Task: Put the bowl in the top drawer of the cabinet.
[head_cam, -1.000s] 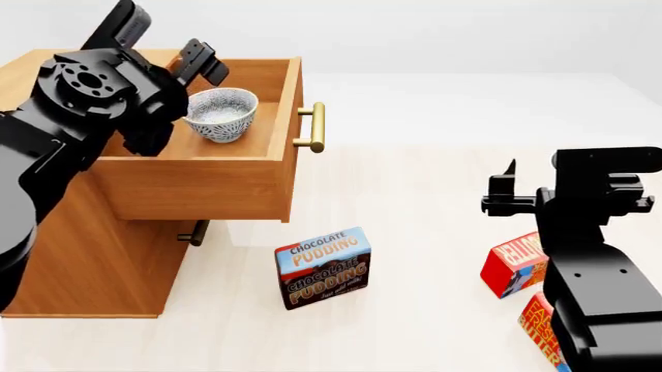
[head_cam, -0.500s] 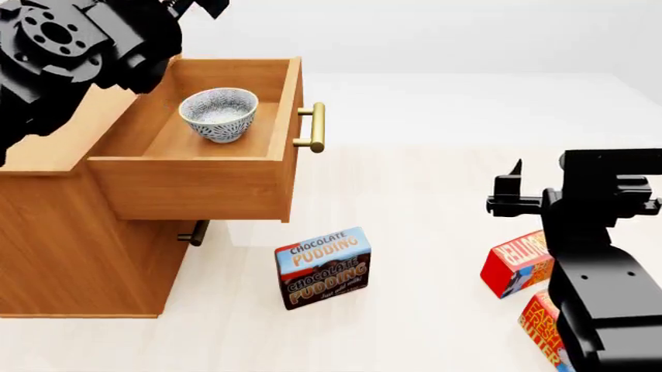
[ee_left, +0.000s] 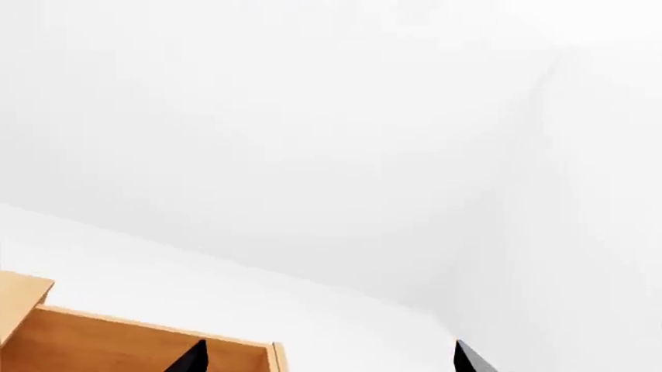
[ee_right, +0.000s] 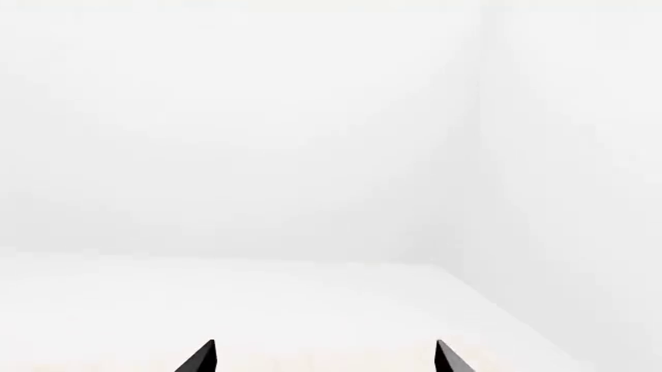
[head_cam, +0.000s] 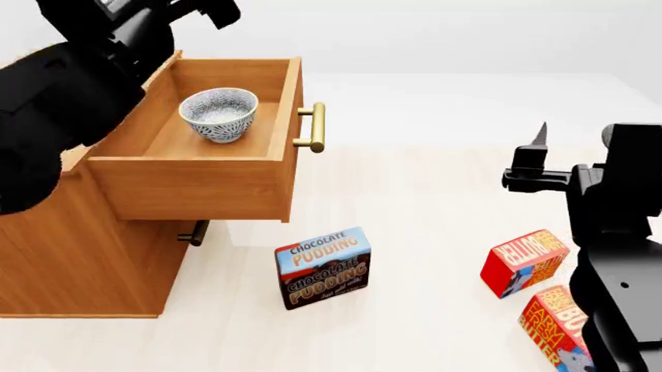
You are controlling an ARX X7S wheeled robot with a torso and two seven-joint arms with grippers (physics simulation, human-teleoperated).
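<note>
The white speckled bowl (head_cam: 218, 114) sits upright inside the open top drawer (head_cam: 197, 182) of the wooden cabinet (head_cam: 73, 256), with nothing touching it. My left gripper (head_cam: 204, 9) is raised above the drawer's far edge, clear of the bowl. In the left wrist view the left gripper (ee_left: 325, 363) is open and empty, with a strip of the drawer's wood (ee_left: 104, 345) beneath it. My right gripper (head_cam: 539, 151) hovers over the floor at the right, far from the cabinet. In its own view the right gripper (ee_right: 324, 360) is open with nothing between the tips.
The drawer's brass handle (head_cam: 315, 126) juts toward the middle, and the lower drawer's handle (head_cam: 194, 232) shows beneath it. A chocolate pudding box (head_cam: 322, 267) stands on the floor in front of the cabinet. Two red-orange boxes (head_cam: 525, 260) (head_cam: 553, 324) lie beside my right arm.
My left arm has lifted up and back from beside the bowl, which stays in the drawer. My right gripper has risen and shifted slightly right.
</note>
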